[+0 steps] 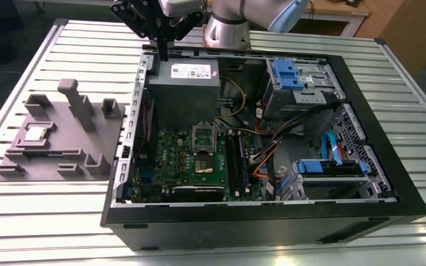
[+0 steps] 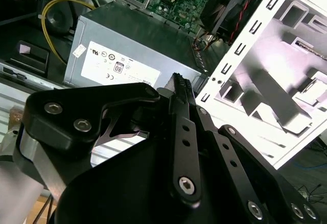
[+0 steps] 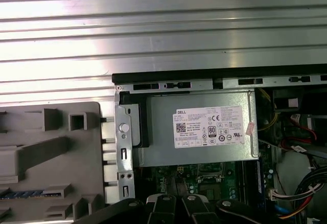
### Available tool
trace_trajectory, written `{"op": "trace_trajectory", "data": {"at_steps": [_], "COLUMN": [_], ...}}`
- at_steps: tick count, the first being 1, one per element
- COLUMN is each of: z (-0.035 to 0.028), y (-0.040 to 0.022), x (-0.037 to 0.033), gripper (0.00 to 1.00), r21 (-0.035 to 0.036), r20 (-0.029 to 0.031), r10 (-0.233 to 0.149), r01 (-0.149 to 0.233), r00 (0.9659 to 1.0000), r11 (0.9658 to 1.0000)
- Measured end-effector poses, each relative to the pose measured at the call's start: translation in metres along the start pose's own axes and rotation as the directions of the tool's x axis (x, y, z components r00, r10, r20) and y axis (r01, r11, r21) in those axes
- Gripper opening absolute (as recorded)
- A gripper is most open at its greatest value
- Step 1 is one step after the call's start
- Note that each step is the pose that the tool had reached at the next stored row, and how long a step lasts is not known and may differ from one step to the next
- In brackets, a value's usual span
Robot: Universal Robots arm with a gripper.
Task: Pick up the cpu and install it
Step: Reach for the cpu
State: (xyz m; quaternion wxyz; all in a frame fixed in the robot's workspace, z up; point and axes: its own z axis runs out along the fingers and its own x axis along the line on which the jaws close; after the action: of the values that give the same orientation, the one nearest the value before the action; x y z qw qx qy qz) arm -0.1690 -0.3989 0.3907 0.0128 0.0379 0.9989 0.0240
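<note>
Nearest the exterior view's camera, the black wall of the computer case point(image 1: 257, 227) rises from the slatted table point(image 1: 50, 221); the case lies with its open side up. Inside the case, a green circuit board point(image 1: 187, 160) carries a square metal-framed socket point(image 1: 203, 136), judged to be the seat for the chip.

Just beside the case, on the exterior view's left of it, a grey moulded plate point(image 1: 106, 133) holds the cpu point(image 1: 35, 133). It lies flat among the upright blocks, shiny face up, with nothing touching it.

Toward the far end of the case sits a grey box point(image 1: 183, 97) with a white label point(image 1: 192, 71). In the first wrist view the label point(image 3: 209, 127) shows a barcode, rows of small print and round approval marks; these are not transcribed.

Above the case's far rim, near the labelled end of the box, hangs the gripper point(image 1: 162, 54). In the second wrist view the gripper point(image 2: 179, 83) has its fingers pressed together with nothing between them.

Step in hand, as judged: the approach before the pick-up, with nothing lifted yet. The cpu is well apart from the gripper, so a grasp would call for spread fingers set squarely over the chip on the plate.
</note>
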Motion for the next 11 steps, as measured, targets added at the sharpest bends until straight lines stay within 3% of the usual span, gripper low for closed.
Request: {"op": "trace_trajectory", "data": {"at_steps": [11], "z": [0.0004], "y": [-0.0003], "x": [0.0036], "gripper": [0.1], "r21": [0.0001], "r20": [-0.0001], "r10": [0.0], "r01": [0.0], "r00": [1.0], "r11": [1.0]}}
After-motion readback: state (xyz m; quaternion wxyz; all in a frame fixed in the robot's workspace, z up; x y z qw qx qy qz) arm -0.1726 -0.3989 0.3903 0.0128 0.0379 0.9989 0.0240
